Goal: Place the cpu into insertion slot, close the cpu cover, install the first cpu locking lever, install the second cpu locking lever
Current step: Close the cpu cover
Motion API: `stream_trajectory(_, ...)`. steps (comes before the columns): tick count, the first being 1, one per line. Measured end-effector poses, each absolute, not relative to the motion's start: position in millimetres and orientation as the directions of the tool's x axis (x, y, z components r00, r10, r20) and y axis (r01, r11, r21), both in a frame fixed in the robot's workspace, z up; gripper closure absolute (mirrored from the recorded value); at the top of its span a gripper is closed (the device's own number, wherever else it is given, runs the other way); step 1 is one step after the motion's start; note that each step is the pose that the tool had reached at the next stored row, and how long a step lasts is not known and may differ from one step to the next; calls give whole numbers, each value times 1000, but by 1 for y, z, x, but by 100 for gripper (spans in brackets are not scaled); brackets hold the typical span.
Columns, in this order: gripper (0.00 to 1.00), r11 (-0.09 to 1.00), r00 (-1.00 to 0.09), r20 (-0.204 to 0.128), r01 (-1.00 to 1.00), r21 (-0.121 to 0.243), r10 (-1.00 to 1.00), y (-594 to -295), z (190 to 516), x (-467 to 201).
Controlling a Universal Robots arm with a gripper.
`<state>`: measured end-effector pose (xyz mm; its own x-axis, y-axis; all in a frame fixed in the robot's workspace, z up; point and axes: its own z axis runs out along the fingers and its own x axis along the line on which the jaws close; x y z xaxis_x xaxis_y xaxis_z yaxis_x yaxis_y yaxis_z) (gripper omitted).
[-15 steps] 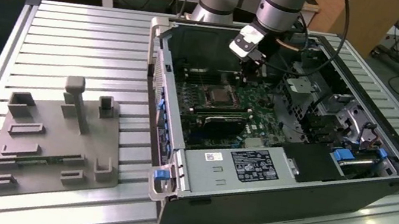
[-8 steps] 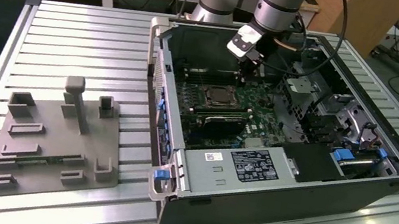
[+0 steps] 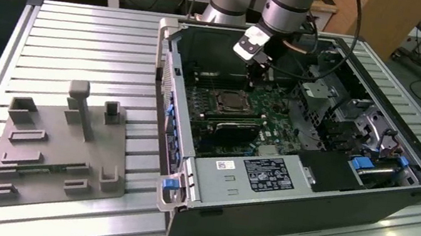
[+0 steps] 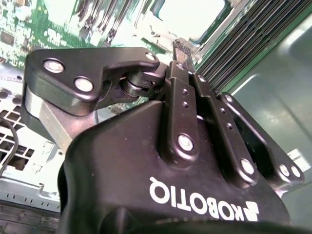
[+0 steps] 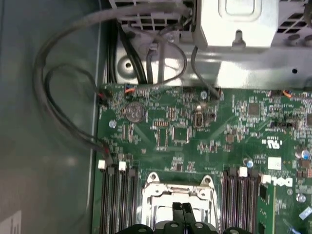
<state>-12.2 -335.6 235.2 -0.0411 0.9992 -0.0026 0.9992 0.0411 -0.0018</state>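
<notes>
In the exterior view my gripper (image 3: 256, 81) hangs inside the open computer case (image 3: 399, 205), just above the motherboard (image 3: 274, 118) and at the far edge of the cpu socket (image 3: 230, 101). A pale square top, the cpu (image 3: 229, 101), shows in the socket's centre. The silvery cpu cover (image 5: 177, 186) lies over the socket in the first wrist view, and my fingertips (image 5: 175, 209) hover above its middle, pressed together with nothing between them. A thin wire lever (image 5: 213, 204) runs along one side of the socket; whether it is latched I cannot tell. The second wrist view shows the gripper (image 4: 181, 48) shut.
Memory slots (image 5: 117, 195) flank the socket on both sides. Loose cables (image 5: 63, 97) and a metal bracket (image 5: 239, 29) lie beyond the board. A labelled grey box (image 3: 256, 175) sits at the case's near end. A grey fixture plate (image 3: 61, 151) rests on the slatted table at the exterior view's left.
</notes>
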Motion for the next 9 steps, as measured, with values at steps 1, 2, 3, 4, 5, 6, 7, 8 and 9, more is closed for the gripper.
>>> stream_trajectory(1, 90, 42, -42, -3, 999, -2, 999, -336, 235, -15)
stream_trajectory(2, 90, 42, -42, -3, 999, -2, 999, -336, 235, -17)
stream_trajectory(3, 90, 42, -42, -3, 999, -2, 999, -336, 234, -20)
stream_trajectory(4, 90, 43, -43, -3, 999, -2, 999, -336, 234, -23)
stream_trajectory(5, 90, 43, -43, -3, 999, -2, 999, -336, 234, -26)
stream_trajectory(6, 90, 43, -43, -3, 999, -2, 999, -336, 233, -29)
stream_trajectory(7, 90, 43, -43, -3, 999, -2, 999, -336, 233, -31)
stream_trajectory(8, 90, 43, -43, -3, 999, -2, 999, -336, 233, -33)
stream_trajectory(9, 90, 43, -43, -3, 999, -2, 999, -336, 232, -34)
